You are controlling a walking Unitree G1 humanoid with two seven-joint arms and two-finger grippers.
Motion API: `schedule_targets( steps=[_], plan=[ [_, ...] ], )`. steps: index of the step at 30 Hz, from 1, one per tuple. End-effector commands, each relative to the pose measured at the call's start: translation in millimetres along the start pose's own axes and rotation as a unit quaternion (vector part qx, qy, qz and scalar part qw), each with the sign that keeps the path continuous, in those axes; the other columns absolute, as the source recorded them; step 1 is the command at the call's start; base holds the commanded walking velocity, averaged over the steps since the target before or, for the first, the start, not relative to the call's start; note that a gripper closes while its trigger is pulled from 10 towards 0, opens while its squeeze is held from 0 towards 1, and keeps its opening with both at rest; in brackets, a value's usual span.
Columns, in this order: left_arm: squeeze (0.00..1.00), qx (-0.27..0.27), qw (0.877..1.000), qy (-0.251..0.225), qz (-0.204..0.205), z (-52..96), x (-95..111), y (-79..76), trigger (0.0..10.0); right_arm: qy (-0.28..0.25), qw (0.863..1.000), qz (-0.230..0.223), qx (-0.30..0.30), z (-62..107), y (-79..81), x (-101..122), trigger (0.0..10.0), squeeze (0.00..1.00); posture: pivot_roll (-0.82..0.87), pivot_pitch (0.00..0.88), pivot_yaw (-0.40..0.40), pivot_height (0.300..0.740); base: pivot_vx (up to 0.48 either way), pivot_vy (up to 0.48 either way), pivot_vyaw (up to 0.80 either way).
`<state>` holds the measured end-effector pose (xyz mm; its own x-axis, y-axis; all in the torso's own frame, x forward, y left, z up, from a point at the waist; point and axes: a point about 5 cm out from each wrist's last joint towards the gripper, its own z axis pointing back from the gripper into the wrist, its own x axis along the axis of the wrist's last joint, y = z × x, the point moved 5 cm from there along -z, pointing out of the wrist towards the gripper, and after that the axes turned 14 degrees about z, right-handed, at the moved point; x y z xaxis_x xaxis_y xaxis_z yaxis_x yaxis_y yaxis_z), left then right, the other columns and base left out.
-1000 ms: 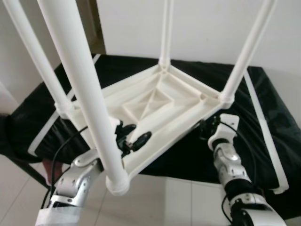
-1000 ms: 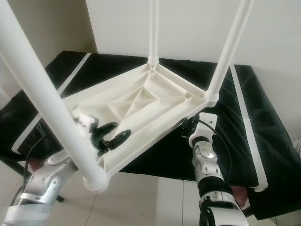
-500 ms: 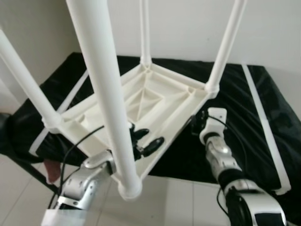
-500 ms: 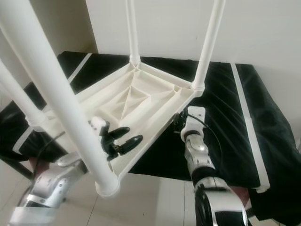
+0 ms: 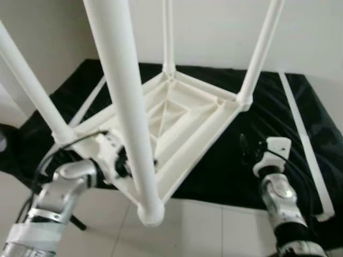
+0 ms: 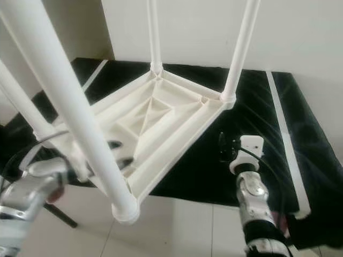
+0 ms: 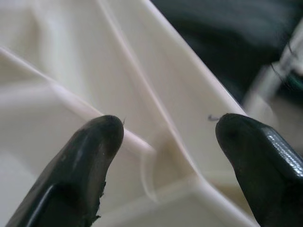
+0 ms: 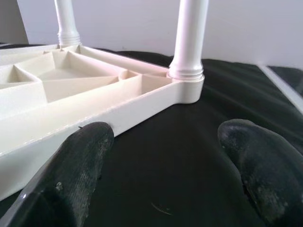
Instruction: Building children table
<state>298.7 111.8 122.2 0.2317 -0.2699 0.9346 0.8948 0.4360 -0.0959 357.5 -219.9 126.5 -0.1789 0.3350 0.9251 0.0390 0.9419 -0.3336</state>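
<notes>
White children's table (image 5: 182, 120) lies upside down on a black-covered worktop (image 5: 300, 134), its four legs pointing up and its near corner hanging past the worktop's front edge over the tiled floor (image 5: 214, 225). The left gripper (image 7: 165, 142) sits with fingers spread apart over the ribbed underside near that corner. The right gripper (image 8: 163, 156) hovers open above the black cover, just beside the table's right edge and apart from it.
</notes>
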Motion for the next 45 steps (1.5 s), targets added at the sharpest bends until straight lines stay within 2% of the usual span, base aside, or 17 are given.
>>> schedule_targets(
  steps=[1,8,10,11,15,17,18,20,24,26,27,30,33,35,39,42,45],
  plan=[
    [0.0,-0.013,0.999,0.041,-0.017,3.5,-14,-1.6,10.0,0.015,1.0,0.005,0.004,5.7,-3.5,-7,10.0,0.0,0.03,0.044,0.03,0.74,0.0,0.0,0.0],
    [0.0,-0.004,0.998,0.063,-0.017,9.6,-21,4.6,10.0,0.014,1.0,0.008,-0.01,10.9,-18.0,-7,10.0,0.0,0.03,0.048,0.032,0.74,0.0,0.0,0.0],
    [0.0,0.016,0.998,0.06,-0.016,15.7,-20,15.4,10.0,0.017,1.0,0.01,-0.012,13.6,-22.2,-6,10.0,0.0,0.02,0.051,0.03,0.74,0.0,0.0,0.0],
    [0.0,0.016,0.998,0.06,-0.016,15.7,-20,15.4,10.0,0.017,1.0,0.01,-0.012,13.6,-22.2,-6,10.0,0.0,0.02,0.051,0.03,0.74,0.0,0.0,0.0],
    [0.0,0.067,0.996,0.061,-0.023,38.1,-16,45.3,10.0,0.022,1.0,0.009,-0.008,18.5,-24.7,-3,10.0,0.0,0.02,0.054,0.031,0.74,0.0,0.0,0.0],
    [0.0,0.072,0.995,0.061,-0.025,40.1,-15,47.7,10.0,0.022,1.0,0.008,-0.007,18.9,-24.7,-3,10.0,0.0,0.02,0.054,0.031,0.74,0.0,0.0,0.0],
    [0.0,0.095,0.995,0.027,0.003,50.8,-3,59.0,10.0,0.022,1.0,0.01,-0.006,19.9,-25.5,-3,10.0,0.0,0.01,0.056,0.035,0.74,0.0,0.0,0.0],
    [0.0,0.106,0.994,0.021,0.007,56.1,-1,63.4,10.0,0.022,1.0,0.011,-0.006,20.5,-26.2,-2,10.0,0.0,0.02,0.057,0.034,0.74,0.0,0.0,0.0],
    [0.0,0.127,0.99,0.063,-0.024,64.6,-14,70.1,10.0,0.024,1.0,0.012,-0.006,23.1,-28.3,-3,10.0,0.0,0.02,0.061,0.034,0.74,0.0,0.0,0.0],
    [0.0,0.126,0.988,0.077,-0.032,61.5,-21,69.1,10.0,0.026,1.0,0.011,-0.006,23.9,-28.7,-3,10.0,0.0,0.02,0.063,0.034,0.74,0.0,0.0,0.0],
    [0.0,0.122,0.987,0.098,-0.046,53.9,-32,66.3,10.0,0.029,0.999,0.012,-0.006,24.8,-28.8,-3,10.0,0.0,0.02,0.065,0.037,0.74,0.0,0.0,0.0],
    [0.0,0.119,0.986,0.106,-0.054,49.0,-36,64.6,10.0,0.03,0.999,0.012,-0.006,25.2,-28.5,-2,10.0,0.0,0.01,0.069,0.037,0.74,0.0,0.0,0.0],
    [0.0,0.116,0.981,0.12,-0.095,26.6,-44,59.9,10.0,0.027,1.0,0.004,-0.008,26.1,-27.1,1,10.0,0.0,0.01,0.07,0.039,0.74,0.0,0.0,0.0],
    [0.0,0.115,0.981,0.123,-0.099,22.1,-46,59.3,10.0,0.027,1.0,0.003,-0.008,26.4,-26.5,2,10.0,0.0,0.01,0.07,0.039,0.74,0.0,0.0,0.0],
    [0.0,0.12,0.977,0.114,-0.131,1.8,-38,62.3,10.0,0.027,1.0,-0.012,0.001,27.5,-19.4,2,10.0,0.0,0.02,0.067,0.036,0.74,0.0,0.0,0.0],
    [0.0,0.13,0.978,0.101,-0.128,-8.2,-33,65.8,10.0,0.026,1.0,-0.014,0.009,27.3,-13.6,4,10.0,0.0,0.01,0.064,0.04,0.74,0.0,0.0,0.0],
    [0.0,0.131,0.984,0.057,-0.11,-22.6,-19,64.7,10.0,0.025,0.999,-0.019,0.018,27.6,-7.8,6,10.0,0.0,0.01,0.057,0.045,0.74,0.0,0.0,0.0]
  ],
)
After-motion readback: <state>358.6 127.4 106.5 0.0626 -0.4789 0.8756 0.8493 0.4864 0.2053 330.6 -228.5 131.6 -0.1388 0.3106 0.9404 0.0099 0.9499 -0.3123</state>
